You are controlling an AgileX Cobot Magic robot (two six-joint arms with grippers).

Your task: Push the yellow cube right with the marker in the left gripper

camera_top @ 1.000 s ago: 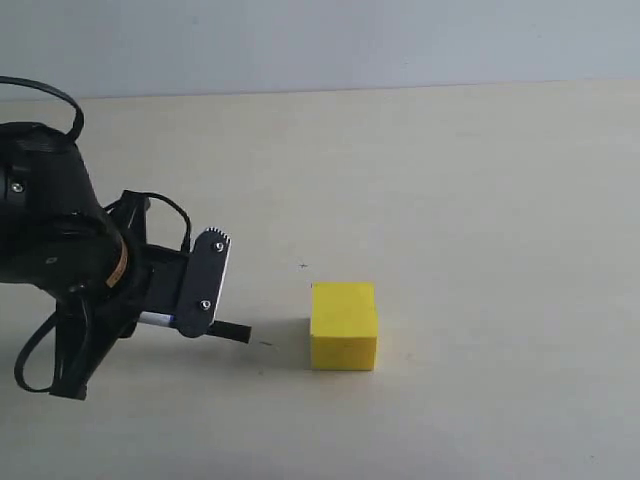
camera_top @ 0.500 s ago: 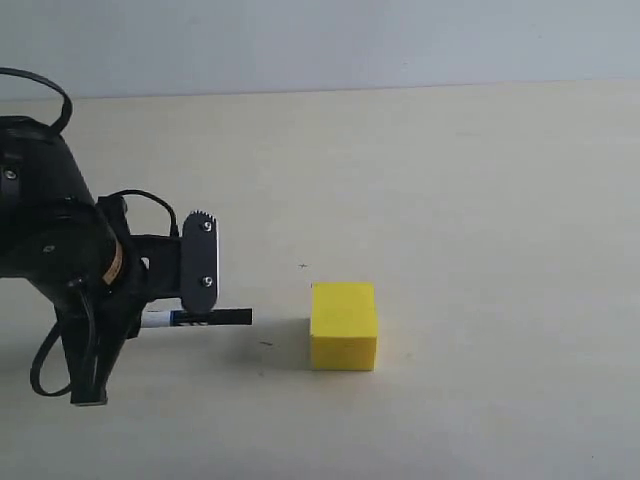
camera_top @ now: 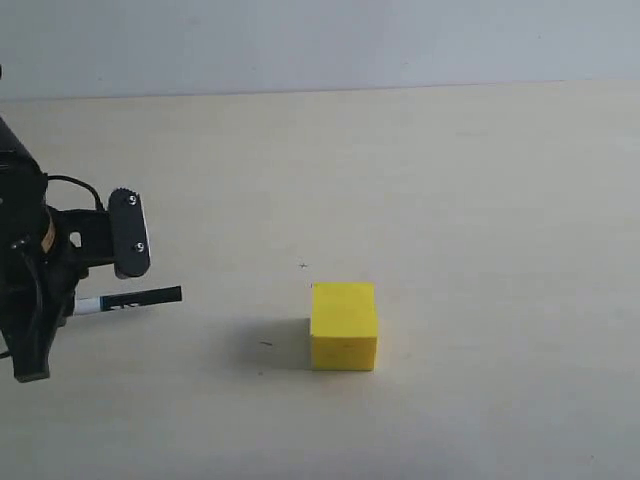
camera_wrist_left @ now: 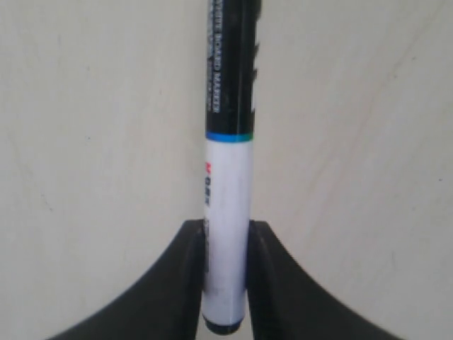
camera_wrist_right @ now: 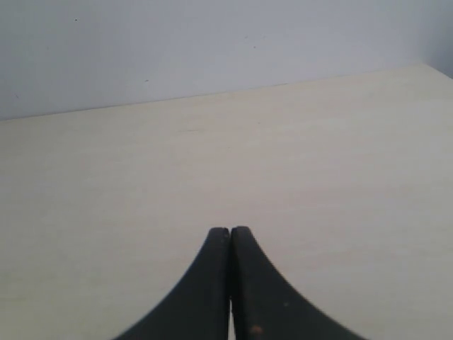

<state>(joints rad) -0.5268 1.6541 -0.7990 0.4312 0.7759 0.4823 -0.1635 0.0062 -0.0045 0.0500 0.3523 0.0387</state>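
The yellow cube (camera_top: 343,326) rests on the pale table, a little right of the middle of the exterior view. Far to its left my left gripper (camera_top: 49,314) is shut on the marker (camera_top: 132,299), whose black cap end points right toward the cube, a wide gap away. In the left wrist view the marker (camera_wrist_left: 228,212) has its white barrel clamped between the two black jaws, and the cube is out of that view. My right gripper (camera_wrist_right: 230,232) is shut with nothing in it, over bare table.
The pale table top (camera_top: 480,200) runs back to a grey wall (camera_top: 320,40). A small dark speck (camera_top: 303,266) lies on the table behind the cube.
My left gripper with the marker has drawn back to the left, away from the cube. The cube has stayed in place.
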